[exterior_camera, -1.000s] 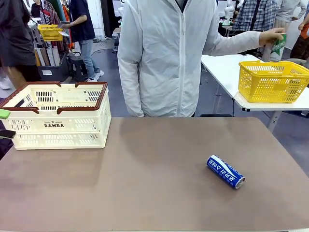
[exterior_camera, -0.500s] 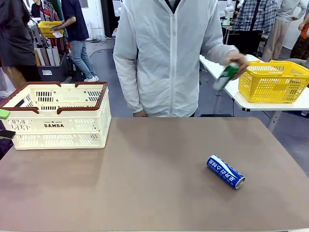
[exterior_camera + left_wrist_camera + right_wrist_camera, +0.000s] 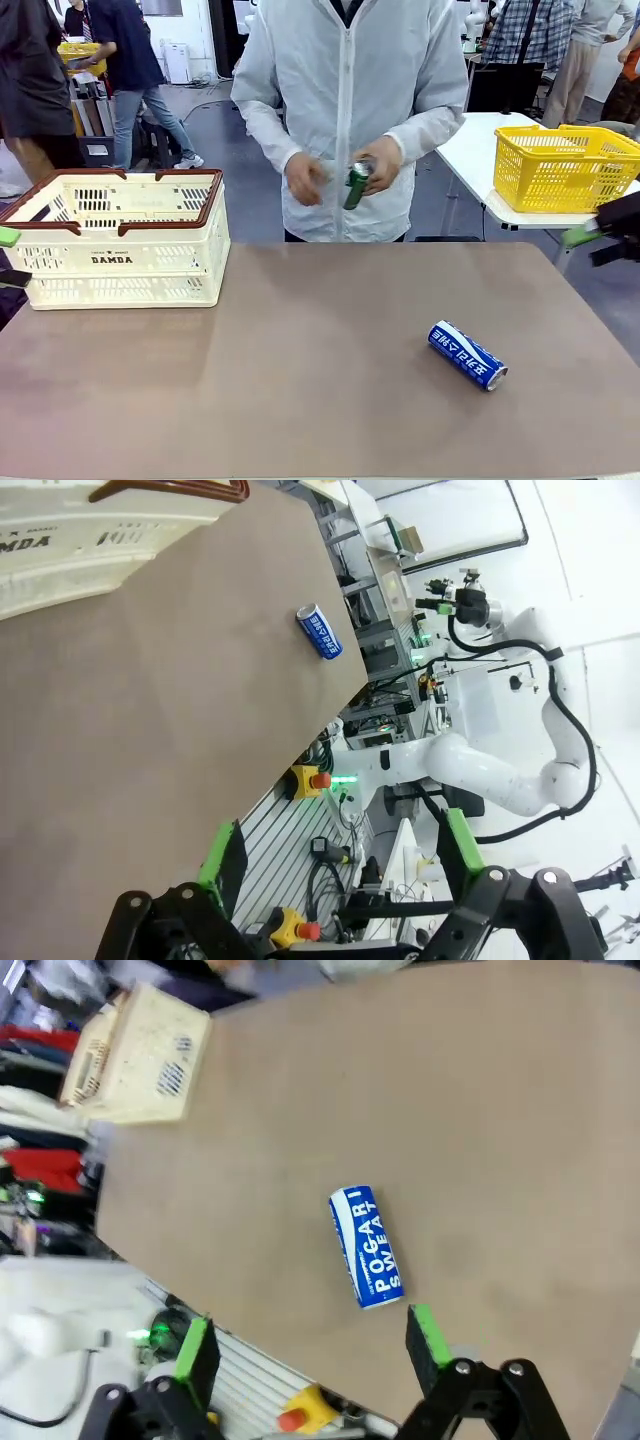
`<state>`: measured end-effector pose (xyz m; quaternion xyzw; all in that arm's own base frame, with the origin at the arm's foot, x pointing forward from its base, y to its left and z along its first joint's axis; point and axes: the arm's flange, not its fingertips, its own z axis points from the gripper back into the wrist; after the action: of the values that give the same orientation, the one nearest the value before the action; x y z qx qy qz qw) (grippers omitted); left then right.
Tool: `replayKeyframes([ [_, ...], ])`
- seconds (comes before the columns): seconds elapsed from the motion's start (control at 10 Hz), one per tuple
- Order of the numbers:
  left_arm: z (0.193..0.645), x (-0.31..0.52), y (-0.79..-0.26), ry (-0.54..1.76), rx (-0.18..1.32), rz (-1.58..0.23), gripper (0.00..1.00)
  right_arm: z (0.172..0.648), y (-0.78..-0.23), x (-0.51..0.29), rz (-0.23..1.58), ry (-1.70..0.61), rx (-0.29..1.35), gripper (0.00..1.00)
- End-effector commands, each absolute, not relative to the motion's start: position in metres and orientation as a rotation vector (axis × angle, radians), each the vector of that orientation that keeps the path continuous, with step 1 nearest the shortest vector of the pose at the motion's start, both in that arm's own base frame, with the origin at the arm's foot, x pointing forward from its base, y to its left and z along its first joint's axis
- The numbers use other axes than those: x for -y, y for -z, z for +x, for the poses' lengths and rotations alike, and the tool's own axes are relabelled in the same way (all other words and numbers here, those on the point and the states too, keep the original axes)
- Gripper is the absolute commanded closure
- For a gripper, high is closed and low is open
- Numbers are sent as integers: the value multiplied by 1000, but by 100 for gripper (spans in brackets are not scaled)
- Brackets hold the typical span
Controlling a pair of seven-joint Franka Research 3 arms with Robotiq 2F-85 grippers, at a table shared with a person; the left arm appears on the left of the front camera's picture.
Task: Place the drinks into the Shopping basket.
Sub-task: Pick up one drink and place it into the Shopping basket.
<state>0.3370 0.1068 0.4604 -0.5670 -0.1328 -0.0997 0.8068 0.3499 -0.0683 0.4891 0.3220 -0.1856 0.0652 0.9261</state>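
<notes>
Blue can [image 3: 467, 355] lying on desk [image 3: 300, 400]; green can [image 3: 355, 188] in person's hand [image 3: 383, 158]; cream basket [image 3: 115, 240] at desk's left; left tool [image 3: 340, 848] and right tool [image 3: 310, 1345] both spread, holding nothing.

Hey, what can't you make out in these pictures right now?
- Basket floor: front view, hidden by its near wall, so contents unknown.
- Green can logo: front view, partly under the person's hand, too small.
- Right gripper: front view, cut off by the right edge.
</notes>
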Motion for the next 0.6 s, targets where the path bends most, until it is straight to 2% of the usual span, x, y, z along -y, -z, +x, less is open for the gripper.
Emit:
replayKeyframes([
  [0.0,335,-110,-463,212,273,-1214,0,362,-463,19,451,-226,358,0],
  [0.1,335,-110,-463,212,273,-1214,0,360,-454,-11,326,-344,367,0],
  [0.2,335,-110,-463,212,273,-1214,0,353,-450,-34,287,-439,390,0],
  [0.3,335,-110,-463,212,273,-1214,0,342,-453,-40,303,-480,417,0],
  [0.4,335,-110,-463,212,273,-1214,0,364,-462,-27,369,-380,355,0],
  [0.5,335,-110,-463,212,273,-1214,0,364,-462,-27,369,-380,355,0],
])
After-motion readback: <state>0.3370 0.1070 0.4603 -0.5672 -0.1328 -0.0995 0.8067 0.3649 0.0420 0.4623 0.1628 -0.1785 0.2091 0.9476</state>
